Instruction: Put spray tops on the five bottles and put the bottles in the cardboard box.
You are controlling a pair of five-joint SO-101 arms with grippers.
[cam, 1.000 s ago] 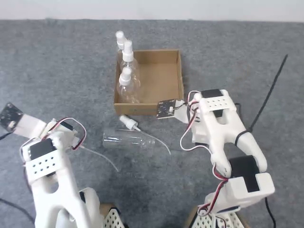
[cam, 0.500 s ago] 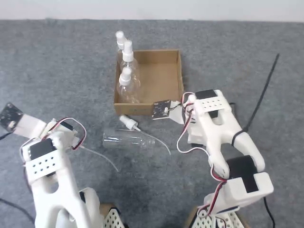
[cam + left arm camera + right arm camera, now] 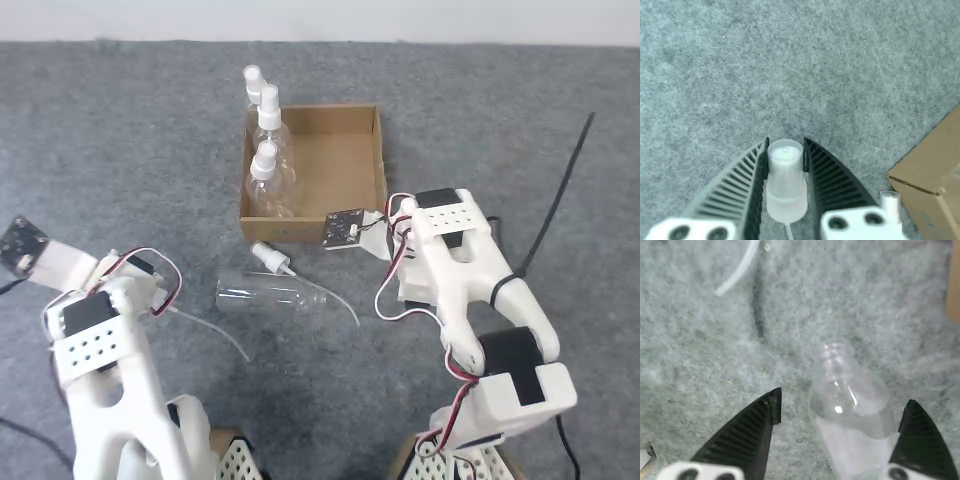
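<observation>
Two arms stand at the near edge of the grey carpeted table [image 3: 150, 150], the left arm [image 3: 100, 350] beside the right arm [image 3: 470, 290]. The cardboard box [image 3: 340, 170] sits open-topped beyond them, placed, we judge, so finished bottles can go straight in. Two capped bottles [image 3: 265, 180] stand upright inside it against one side wall, which leaves the rest of its floor bare for more. A third capped bottle [image 3: 252, 85] shows at the far corner, and we cannot tell whether it is inside or just behind. A clear bottle [image 3: 262, 293] with no top lies on its side near the box's front wall. An open-necked bottle [image 3: 852, 415], probably a separate one, lies between the widely spread jaws of the right gripper [image 3: 844, 399], and neither jaw touches it; we read that as lining up a grasp. The left gripper [image 3: 786, 145] is clamped on a white spray top [image 3: 785, 185] whose thin dip tube [image 3: 215, 335] trails free, ready for a neck. A loose spray top [image 3: 268, 255] lies just beside the box front.
</observation>
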